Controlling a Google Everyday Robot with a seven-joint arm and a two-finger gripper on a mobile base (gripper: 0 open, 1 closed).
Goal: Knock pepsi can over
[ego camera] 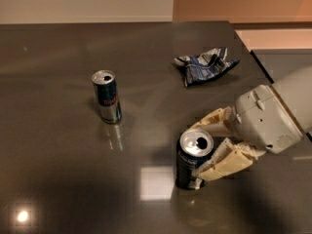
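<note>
pepsi can (186,168): upright on the table (58,179)
gripper (196,151): at the can, clamped on its two sides
slim can (107,97): standing well apart, left

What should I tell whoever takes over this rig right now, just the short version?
Claw: at the right front of the table, shut around the pepsi can, one finger on each side.
Pepsi can: upright on the table, in the claw's grip. The slim can stands to the left; the crumpled wrapper lies behind.
Done: can reached and gripped.
Left: tip it onto its side, then let go.
</note>
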